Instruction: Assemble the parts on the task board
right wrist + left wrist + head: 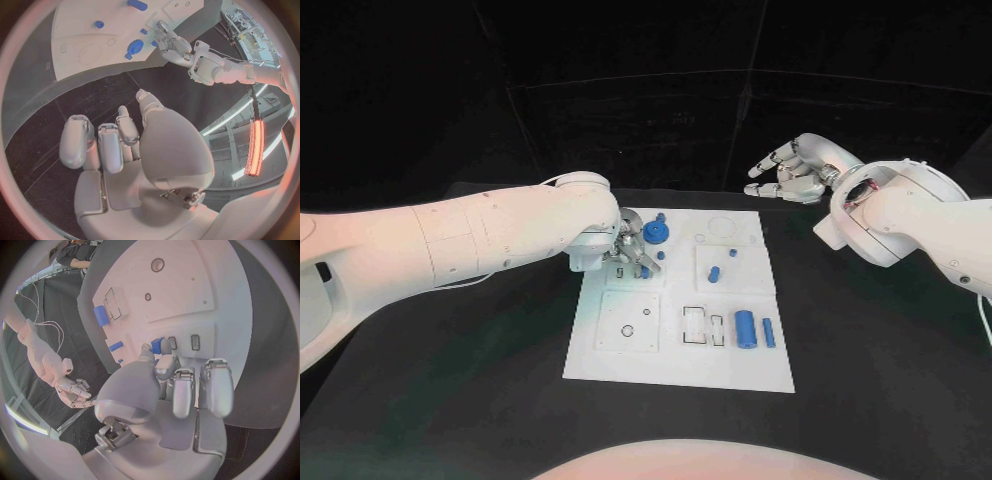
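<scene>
My left hand point(629, 248) pinches, I think, a small blue part point(157, 345) low over the task board point(678, 362) near its slot; right hand point(790, 170) hovers clear, fingers curled, empty.

A: How is the scene lit?
B: Dimly; the background is black, while the white task board point(678, 340) stands out brightly on the dark counter point(877, 340).
A: And the wrist views?
B: Fisheye: straight edges bend toward the rim; a red-orange light strip point(255, 147) glows there.
</scene>
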You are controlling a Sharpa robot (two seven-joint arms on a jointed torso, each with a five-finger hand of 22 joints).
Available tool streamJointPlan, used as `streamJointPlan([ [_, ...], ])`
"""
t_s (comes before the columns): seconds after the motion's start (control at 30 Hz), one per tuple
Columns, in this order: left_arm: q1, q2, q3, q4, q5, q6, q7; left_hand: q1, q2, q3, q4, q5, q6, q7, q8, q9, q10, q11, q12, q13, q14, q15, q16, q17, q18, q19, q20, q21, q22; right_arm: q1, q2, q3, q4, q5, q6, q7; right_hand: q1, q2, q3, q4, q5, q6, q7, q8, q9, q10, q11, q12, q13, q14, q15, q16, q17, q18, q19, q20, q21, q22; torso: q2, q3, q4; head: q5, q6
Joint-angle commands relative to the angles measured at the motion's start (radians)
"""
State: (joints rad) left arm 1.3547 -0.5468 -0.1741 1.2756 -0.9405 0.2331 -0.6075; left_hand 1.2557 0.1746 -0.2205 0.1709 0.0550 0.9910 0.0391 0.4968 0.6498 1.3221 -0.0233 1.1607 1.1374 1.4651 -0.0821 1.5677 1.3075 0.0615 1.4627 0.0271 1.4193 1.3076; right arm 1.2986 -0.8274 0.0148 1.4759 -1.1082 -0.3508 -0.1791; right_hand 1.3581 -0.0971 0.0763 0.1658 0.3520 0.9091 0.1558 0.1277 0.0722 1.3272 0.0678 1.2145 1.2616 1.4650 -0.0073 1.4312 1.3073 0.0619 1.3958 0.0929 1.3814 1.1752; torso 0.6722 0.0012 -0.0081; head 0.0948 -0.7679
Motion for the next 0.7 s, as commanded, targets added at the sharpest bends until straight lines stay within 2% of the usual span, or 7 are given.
streamJointPlan([
  [0.03, 0.001, 0.000, 0.000, 0.001, 0.008, -0.007, -0.006, 0.058, 0.020, 0.048, -0.046, 0.000, -0.017, -0.003, -0.001, 0.005, -0.002, -0.009, 0.000, 0.001, 0.106, -0.009, 0.003, 0.263, -0.009, 0.024, -0.008, -0.005, 0.003, 0.003, 0.002, 0.001, 0.000, -0.004, 0.002, 0.000, 0.009, 0.002, 0.001, 0.008, 0.005, -0.003, 0.000, 0.005, -0.001, -0.003, -0.001, -0.003, 0.001, 0.055, -0.005, -0.004, 0.049, 0.017, -0.005, 0.001, -0.005, -0.002, 0.000, -0.0003, -0.0003, 0.000, -0.002],
  [0.33, -0.001, -0.010, 0.000, 0.017, 0.014, -0.057, 0.004, 0.145, 0.037, 0.205, -0.148, 0.004, -0.038, -0.003, -0.022, 0.009, -0.012, -0.012, -0.018, -0.006, 0.106, -0.013, 0.003, 0.263, -0.009, 0.021, -0.015, -0.008, 0.002, 0.002, 0.005, 0.001, -0.004, -0.004, 0.006, -0.001, 0.009, 0.003, 0.001, 0.008, 0.006, -0.003, 0.000, 0.005, -0.001, -0.003, -0.001, -0.003, 0.001, 0.056, -0.005, -0.004, 0.049, 0.017, -0.005, 0.001, -0.005, -0.001, 0.000, -0.0004, 0.0008, -0.002, -0.006],
  [0.47, -0.001, -0.021, 0.000, 0.029, 0.025, -0.078, 0.009, 0.068, -0.007, 0.352, -0.175, 0.001, -0.035, 0.010, -0.027, 0.022, -0.010, -0.007, -0.029, -0.011, 0.106, -0.005, 0.003, 0.263, -0.007, 0.020, -0.012, -0.010, 0.003, 0.002, 0.006, 0.001, -0.007, -0.004, 0.008, -0.002, 0.010, 0.004, 0.002, 0.008, 0.007, -0.003, 0.000, 0.005, -0.001, -0.003, -0.002, -0.003, 0.000, 0.055, -0.005, -0.004, 0.049, 0.017, -0.005, 0.001, -0.005, -0.002, 0.000, 0.0002, 0.0001, -0.003, -0.009],
  [0.5, -0.001, -0.026, 0.000, 0.034, 0.027, -0.085, 0.011, 0.032, -0.039, 0.440, -0.194, 0.005, -0.036, 0.007, -0.028, 0.029, -0.008, -0.015, -0.030, -0.010, 0.106, -0.006, 0.003, 0.263, -0.009, 0.020, -0.007, -0.011, 0.004, 0.002, 0.007, 0.001, -0.008, -0.004, 0.009, -0.002, 0.010, 0.004, 0.002, 0.008, 0.007, -0.003, 0.000, 0.005, -0.001, -0.003, -0.002, -0.003, 0.000, 0.055, -0.005, -0.004, 0.049, 0.017, -0.005, 0.001, -0.005, -0.002, 0.000, 0.0003, 0.0002, -0.003, -0.009],
  [0.57, -0.001, -0.039, 0.000, 0.046, 0.030, -0.098, 0.011, 0.030, -0.041, 0.446, -0.195, 0.005, -0.036, 0.007, -0.028, 0.029, -0.007, -0.015, -0.030, -0.010, 0.106, -0.006, 0.003, 0.263, -0.009, 0.020, -0.007, -0.011, 0.004, 0.002, 0.007, 0.001, -0.009, -0.004, 0.010, -0.003, 0.010, 0.004, 0.002, 0.008, 0.007, -0.003, 0.000, 0.005, -0.001, -0.003, -0.002, -0.003, 0.000, 0.055, -0.005, -0.004, 0.049, 0.017, -0.005, 0.001, -0.005, -0.002, 0.000, 0.0002, 0.0005, -0.002, -0.010],
  [0.63, -0.001, -0.054, 0.000, 0.062, 0.032, -0.111, 0.008, -0.057, -0.106, 0.612, -0.211, 0.003, -0.033, 0.004, -0.023, 0.049, -0.003, -0.007, -0.029, -0.008, 0.106, -0.006, 0.003, 0.263, -0.007, 0.020, -0.007, -0.015, 0.003, 0.002, 0.008, 0.001, -0.011, -0.004, 0.011, -0.002, 0.010, 0.004, 0.002, 0.008, 0.007, -0.003, 0.000, 0.005, -0.001, -0.003, -0.002, -0.003, 0.000, 0.055, -0.005, -0.004, 0.049, 0.017, -0.005, 0.001, -0.005, -0.002, 0.001, 0.0008, 0.0010, -0.002, -0.009],
  [0.7, -0.001, -0.066, 0.001, 0.075, 0.033, -0.123, 0.007, -0.063, -0.108, 0.629, -0.212, 0.002, -0.031, 0.003, -0.021, 0.052, -0.002, -0.007, -0.029, -0.008, 0.106, -0.005, 0.003, 0.263, -0.007, 0.020, -0.007, -0.015, 0.003, 0.002, 0.008, 0.001, -0.012, -0.004, 0.012, -0.003, 0.011, 0.004, 0.002, 0.008, 0.008, -0.004, 0.000, 0.005, -0.001, -0.005, -0.002, -0.006, -0.002, 0.055, -0.005, -0.006, 0.047, 0.017, -0.006, 0.001, -0.006, -0.003, 0.001, 0.0015, 0.0026, -0.004, -0.010],
])
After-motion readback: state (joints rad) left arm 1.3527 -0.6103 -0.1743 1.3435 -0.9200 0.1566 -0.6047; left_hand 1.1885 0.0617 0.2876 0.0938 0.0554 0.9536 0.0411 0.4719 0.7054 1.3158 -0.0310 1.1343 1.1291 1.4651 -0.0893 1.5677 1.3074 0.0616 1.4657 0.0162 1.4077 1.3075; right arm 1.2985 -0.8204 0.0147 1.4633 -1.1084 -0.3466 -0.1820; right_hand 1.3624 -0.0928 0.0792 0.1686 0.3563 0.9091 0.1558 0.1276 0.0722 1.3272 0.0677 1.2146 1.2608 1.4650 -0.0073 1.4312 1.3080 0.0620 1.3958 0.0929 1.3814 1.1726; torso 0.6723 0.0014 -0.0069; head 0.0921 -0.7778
